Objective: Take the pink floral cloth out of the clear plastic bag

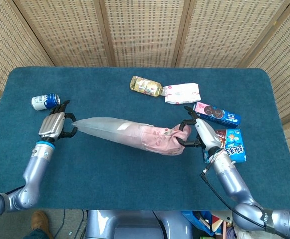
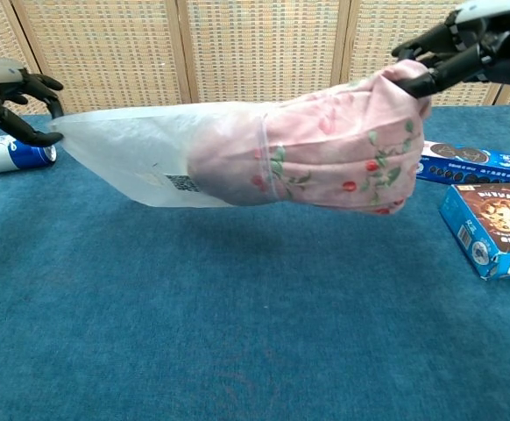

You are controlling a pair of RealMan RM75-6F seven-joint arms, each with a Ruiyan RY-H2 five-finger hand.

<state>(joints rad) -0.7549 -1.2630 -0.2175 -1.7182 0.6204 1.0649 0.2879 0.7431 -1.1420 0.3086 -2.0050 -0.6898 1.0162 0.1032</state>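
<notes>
My left hand pinches the closed end of the clear plastic bag as an anchor, while my right hand grips the pink floral cloth (half out, raised above the bench) to draw it free.

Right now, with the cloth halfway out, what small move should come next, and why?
Probably the right robot hand should pull further away from the left robot hand: the cloth is partly out, but its other end sits inside the bag, which the left grips by its tip.
</notes>
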